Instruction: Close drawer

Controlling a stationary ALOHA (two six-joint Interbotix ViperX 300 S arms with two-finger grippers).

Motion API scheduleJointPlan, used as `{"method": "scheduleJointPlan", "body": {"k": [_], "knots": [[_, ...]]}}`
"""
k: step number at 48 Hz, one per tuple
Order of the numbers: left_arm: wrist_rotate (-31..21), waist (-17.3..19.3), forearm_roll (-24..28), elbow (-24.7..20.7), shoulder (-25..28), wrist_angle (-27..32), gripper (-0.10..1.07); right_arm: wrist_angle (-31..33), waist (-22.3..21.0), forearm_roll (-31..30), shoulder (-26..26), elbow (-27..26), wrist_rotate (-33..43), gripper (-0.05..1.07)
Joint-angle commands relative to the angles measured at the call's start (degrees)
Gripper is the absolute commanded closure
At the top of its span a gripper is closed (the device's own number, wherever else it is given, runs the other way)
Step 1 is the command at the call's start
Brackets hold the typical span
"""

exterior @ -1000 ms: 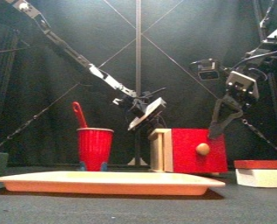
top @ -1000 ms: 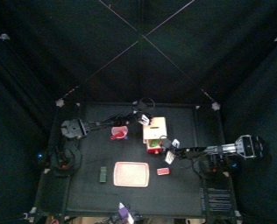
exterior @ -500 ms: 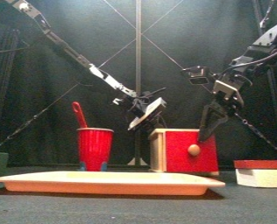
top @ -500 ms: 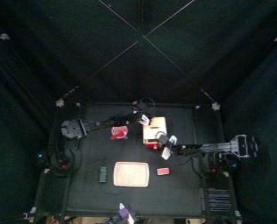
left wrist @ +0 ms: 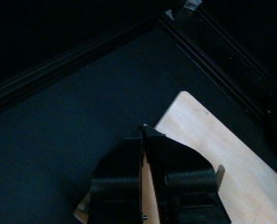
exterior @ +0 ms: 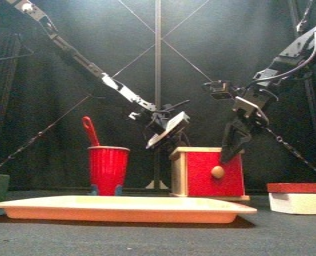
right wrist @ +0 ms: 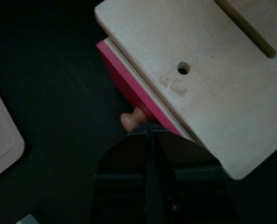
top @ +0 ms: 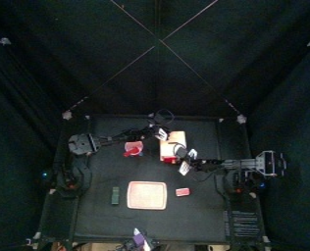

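The cream-white box unit [exterior: 178, 175] stands mid-table with its pale beige top [right wrist: 200, 61] facing up. Its drawer [exterior: 208, 160], with a red front and a round knob [exterior: 217, 172], sticks out a short way toward the tray. My right gripper [exterior: 232, 152] hangs against the red front just beside the knob [right wrist: 131, 120]; its jaws stand close together with nothing between them. My left gripper [left wrist: 144, 140] sits at the far edge of the beige top [left wrist: 223, 149], shut on that edge. From above, the drawer [top: 180, 155] lies between both grippers.
A red cup [exterior: 107, 168] holding a red utensil stands left of the box. The flat pink tray [top: 147, 194] lies at the table's front, with a small red block [top: 182, 192] beside it. A white-and-red container [exterior: 298, 197] sits at the front right.
The right gripper has moved left against the red front, and the drawer has slid further into the box. The left arm has stayed put.
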Motion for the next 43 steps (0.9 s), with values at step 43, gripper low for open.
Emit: {"method": "scheduleJointPlan", "body": {"k": [43], "knots": [[0.09,-0.09,1.32,-1.41,-1.05,0.44,0.55,-1.49,-4.57,-1.05,3.43,-4.04,-0.35,0.58]]}}
